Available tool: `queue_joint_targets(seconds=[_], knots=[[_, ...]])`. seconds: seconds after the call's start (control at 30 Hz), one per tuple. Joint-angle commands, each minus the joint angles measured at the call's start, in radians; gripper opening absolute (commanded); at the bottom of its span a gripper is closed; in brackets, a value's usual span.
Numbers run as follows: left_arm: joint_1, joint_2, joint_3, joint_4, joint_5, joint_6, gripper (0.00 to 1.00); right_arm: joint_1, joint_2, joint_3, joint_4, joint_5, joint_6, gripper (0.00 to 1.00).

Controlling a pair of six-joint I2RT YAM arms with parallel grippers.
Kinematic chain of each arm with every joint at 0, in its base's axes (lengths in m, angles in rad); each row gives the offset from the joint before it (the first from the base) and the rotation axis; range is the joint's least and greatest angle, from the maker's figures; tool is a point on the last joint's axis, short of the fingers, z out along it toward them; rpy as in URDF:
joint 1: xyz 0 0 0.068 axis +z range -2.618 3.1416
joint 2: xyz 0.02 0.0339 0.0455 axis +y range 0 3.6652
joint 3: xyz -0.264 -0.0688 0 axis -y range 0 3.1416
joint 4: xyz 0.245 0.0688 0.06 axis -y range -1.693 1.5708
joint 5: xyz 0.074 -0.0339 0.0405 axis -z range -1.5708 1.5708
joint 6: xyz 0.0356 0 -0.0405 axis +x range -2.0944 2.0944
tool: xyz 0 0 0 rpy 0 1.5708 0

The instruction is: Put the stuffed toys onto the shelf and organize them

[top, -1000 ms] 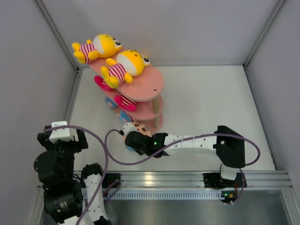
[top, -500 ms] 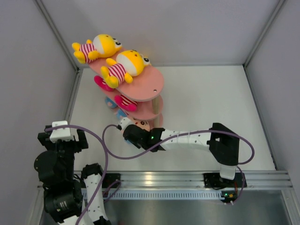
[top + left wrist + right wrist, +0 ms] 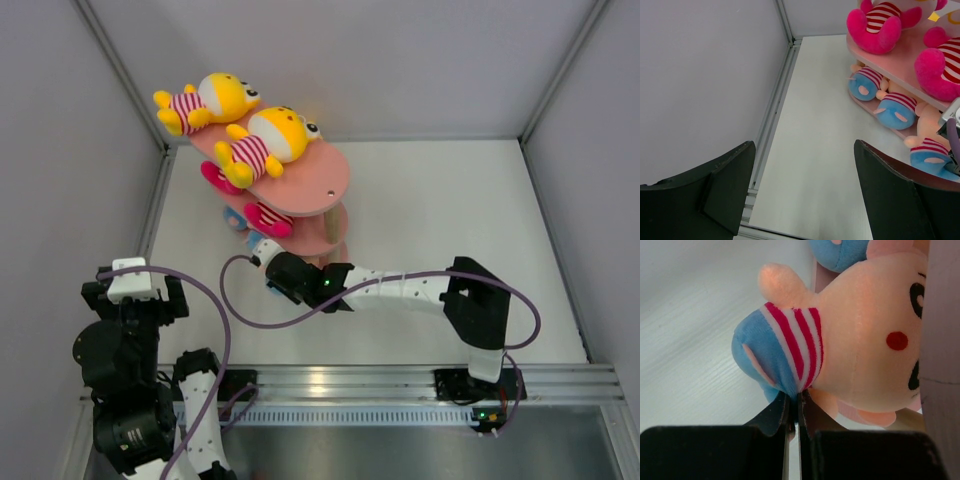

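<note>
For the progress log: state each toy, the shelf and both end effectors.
Left end effector: open, empty.
Right end effector: shut on held toy.
Held toy: gripped by its shirt, head over bottom tier.
Far yellow toy: lying on top tier.
Near yellow toy: lying on top tier.
Far pink toy: on middle tier.
Near pink toy: on middle tier.
Far blue-shirted toy: on bottom tier.
Near blue-shirted toy: on bottom tier.
Shelf: upright.

From above the right gripper (image 3: 280, 282) hides my blue-shirted toy (image 3: 790, 345); in the right wrist view a blurred shelf post (image 3: 942, 340) cuts its face.
</note>
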Motion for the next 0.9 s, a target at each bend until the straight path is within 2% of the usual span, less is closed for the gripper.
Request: queue_joint_targets(seconds=[0.0,0.17,0.53,0.73,0.87], knots=[[-0.004,-0.008,-0.004,0.052,0.004,0.01,0.86,0.001,-0.045,0.01,0.023,0.045,0.045,0.0],[-0.004,-0.008,-0.006,0.054,0.018,0.0,0.86,0.008,-0.075,-0.03,-0.044,0.196,0.133,0.0],[-0.008,-0.007,0.017,0.052,0.016,0.006,0.86,0.005,-0.034,-0.057,0.071,0.342,0.09,0.0],[-0.007,-0.002,0.017,0.052,0.025,0.006,0.86,0.005,-0.039,-0.077,0.097,0.353,0.136,0.0],[-0.006,-0.002,0.016,0.052,0.035,-0.002,0.86,0.005,-0.019,-0.091,0.207,0.284,0.045,0.0]])
